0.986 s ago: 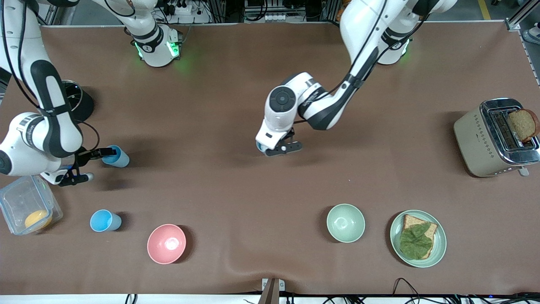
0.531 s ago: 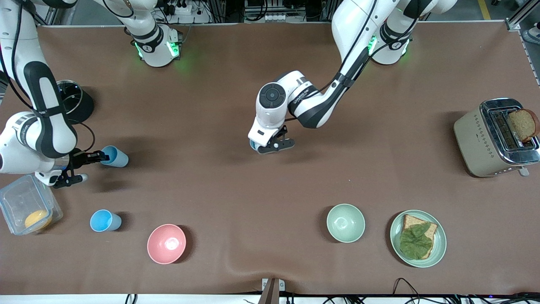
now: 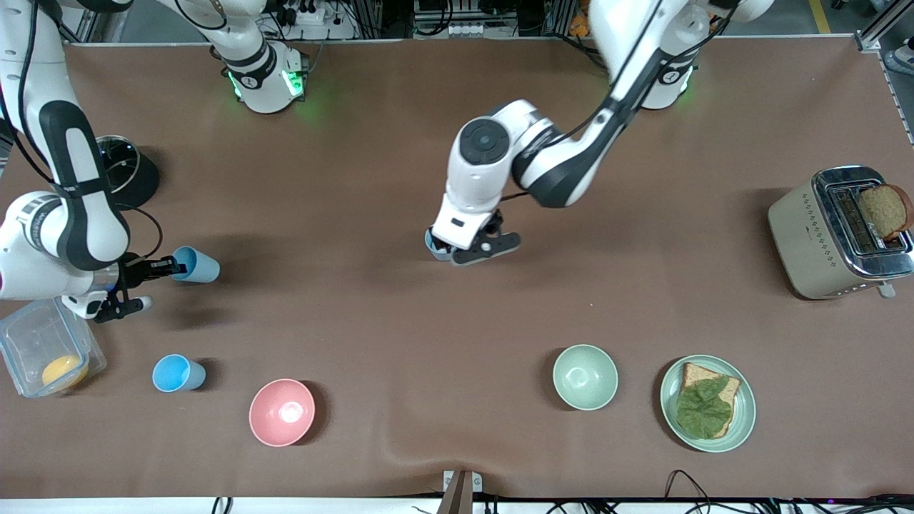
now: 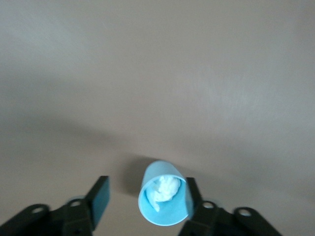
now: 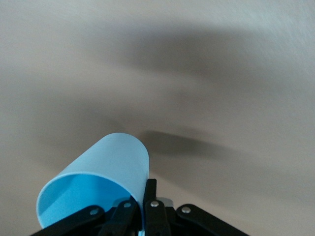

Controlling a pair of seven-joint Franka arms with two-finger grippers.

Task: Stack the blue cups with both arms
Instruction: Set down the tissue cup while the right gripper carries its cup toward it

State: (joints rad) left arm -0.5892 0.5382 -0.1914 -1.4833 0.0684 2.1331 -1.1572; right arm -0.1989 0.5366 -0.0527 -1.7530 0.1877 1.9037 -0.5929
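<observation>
Three blue cups show. My right gripper point(image 3: 156, 270) is shut on the rim of one blue cup point(image 3: 198, 265) and holds it tilted on its side above the table near the right arm's end. In the right wrist view the fingers point(image 5: 150, 191) pinch that cup's wall point(image 5: 108, 162). My left gripper point(image 3: 465, 251) is open high over the table's middle, above a second blue cup point(image 3: 431, 243). In the left wrist view this cup point(image 4: 165, 204) stands on the table below the fingers point(image 4: 101, 196). The third blue cup point(image 3: 177, 373) stands upright, nearer to the front camera.
A pink bowl point(image 3: 281, 412) sits beside the third cup. A pale green bowl point(image 3: 585, 376) and a plate with bread and lettuce point(image 3: 707, 403) lie toward the left arm's end. A toaster point(image 3: 839, 232), a clear box point(image 3: 46, 353) and a black pot point(image 3: 128, 168) stand at the ends.
My left hand shifted a little toward the right arm's end and back, turning at the wrist over its cup. My right gripper with its cup has barely moved.
</observation>
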